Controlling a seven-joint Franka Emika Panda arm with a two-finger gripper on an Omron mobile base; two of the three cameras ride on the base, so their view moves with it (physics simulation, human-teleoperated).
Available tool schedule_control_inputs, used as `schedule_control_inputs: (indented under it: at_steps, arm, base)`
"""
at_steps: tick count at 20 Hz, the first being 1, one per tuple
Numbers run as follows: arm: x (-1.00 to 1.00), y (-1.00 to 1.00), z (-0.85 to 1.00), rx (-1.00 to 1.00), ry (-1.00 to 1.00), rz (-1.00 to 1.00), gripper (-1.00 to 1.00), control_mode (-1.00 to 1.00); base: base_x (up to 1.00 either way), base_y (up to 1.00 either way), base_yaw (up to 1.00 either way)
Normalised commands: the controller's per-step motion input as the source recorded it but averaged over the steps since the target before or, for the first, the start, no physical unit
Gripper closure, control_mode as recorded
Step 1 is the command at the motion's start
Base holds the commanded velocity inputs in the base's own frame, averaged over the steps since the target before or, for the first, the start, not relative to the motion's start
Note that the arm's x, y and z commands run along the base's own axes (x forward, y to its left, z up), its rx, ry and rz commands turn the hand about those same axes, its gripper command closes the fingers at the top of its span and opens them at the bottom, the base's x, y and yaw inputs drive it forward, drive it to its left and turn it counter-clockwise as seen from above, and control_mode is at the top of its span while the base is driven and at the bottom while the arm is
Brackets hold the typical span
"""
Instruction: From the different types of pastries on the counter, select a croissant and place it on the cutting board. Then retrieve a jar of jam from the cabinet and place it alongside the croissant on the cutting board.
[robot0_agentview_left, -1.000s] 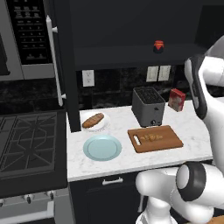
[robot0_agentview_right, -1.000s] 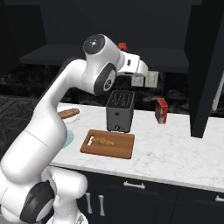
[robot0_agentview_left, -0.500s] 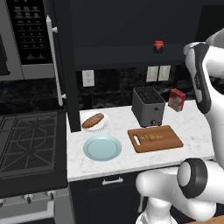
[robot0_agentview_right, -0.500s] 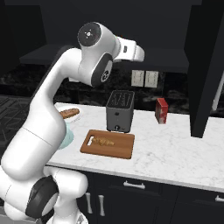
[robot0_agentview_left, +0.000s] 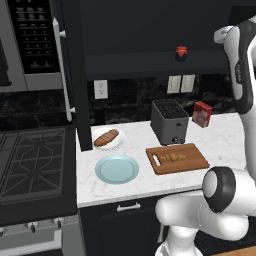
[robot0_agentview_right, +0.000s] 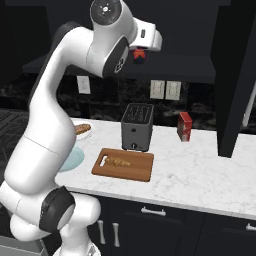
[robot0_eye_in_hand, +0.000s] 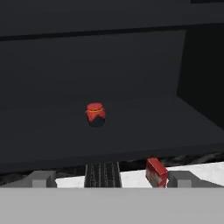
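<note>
Now, with the croissant (robot0_agentview_left: 171, 157) already on the cutting board (robot0_agentview_left: 187, 159), the wide-open, empty gripper (robot0_eye_in_hand: 109, 178) should advance while lowering to straddle the jar of jam (robot0_eye_in_hand: 95, 114) on the cabinet (robot0_eye_in_hand: 131, 131) shelf.

Dim rendered kitchen, flat even light, no glare I can spot.
Counter (robot0_agentview_left: 227, 142) reads brightest in my base feeds; cabinet (robot0_eye_in_hand: 109, 65) interior nearly black, shelf edges barely separate. Jar of jam (robot0_eye_in_hand: 95, 114) still legible, red top pops against the dark. Soft faint shadow under toaster (robot0_agentview_right: 137, 127) and cutting board (robot0_agentview_right: 123, 165). My hand feed is low-res, slightly soft overall. No lens distortion at edges, no motion blur.
</note>
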Motion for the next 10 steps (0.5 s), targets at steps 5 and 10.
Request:
schedule_control_inputs:
  at_steps: [5,10]
  arm:
    - [0.02,0.41,-0.26,0.00,-0.21,0.03,-1.00,-1.00]
    - [0.18,0.18,-0.28,-0.01,0.05,0.01,-1.00,-1.00]
  base:
    - [0.00,0.00,0.00]
    - [0.00,0.00,0.00]
